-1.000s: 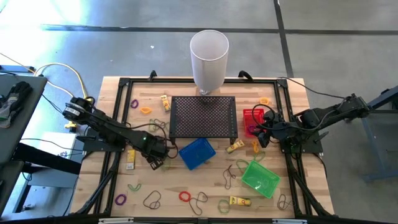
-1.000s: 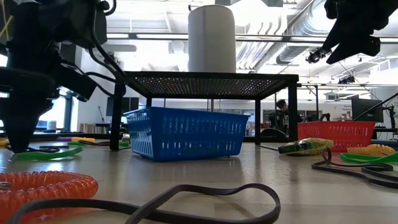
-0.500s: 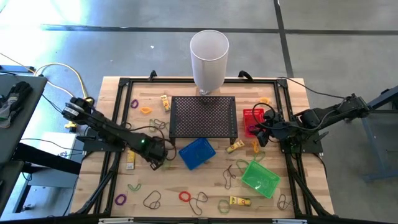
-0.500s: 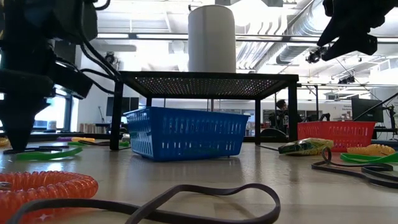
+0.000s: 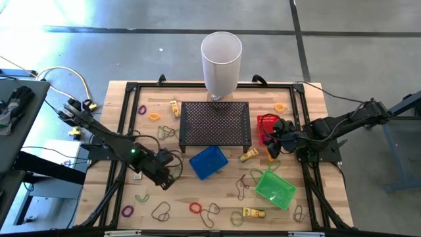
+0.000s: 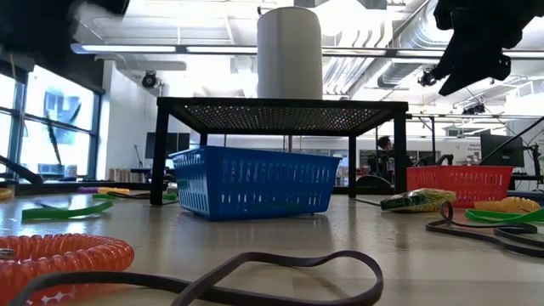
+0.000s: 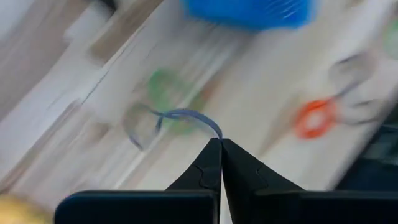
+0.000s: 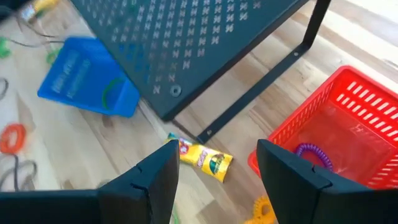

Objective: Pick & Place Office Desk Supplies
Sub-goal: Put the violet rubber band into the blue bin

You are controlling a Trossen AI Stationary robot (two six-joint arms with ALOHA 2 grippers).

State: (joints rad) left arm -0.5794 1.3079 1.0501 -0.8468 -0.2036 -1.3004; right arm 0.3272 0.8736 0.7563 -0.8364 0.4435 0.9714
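Observation:
My left gripper (image 5: 164,176) hangs above the table's left half, near the blue basket (image 5: 208,162), shut on a thin dark-bluish band (image 7: 163,119). In the low view it is above the picture's top edge. My right gripper (image 5: 272,136) stands open in the air beside the red basket (image 5: 266,124), touching nothing. The right wrist view shows a yellow packet (image 8: 202,158) on the table below it and a purple coil (image 8: 309,151) lying inside the red basket (image 8: 339,134). More bands and coils lie loose on the wood. My left gripper pinches a short stretch of the band's loop (image 7: 216,133) between its two fingertips. The fingers slant down from above. The rest of the loop (image 7: 140,127) curls out beyond the tips, slack and lifted clear of the table.
A black mesh stand (image 5: 215,124) fills the table's middle, with a tall white cylinder (image 5: 221,62) behind it. A green basket (image 5: 275,187) sits near right. An orange coil (image 6: 59,255) and a dark band (image 6: 255,272) lie near the front edge.
My left gripper has risen from the table, out of the low view's top, and tipped further forward, taking the thin band up with it. Its arm has swung a little toward the near edge. My right gripper has kept its place.

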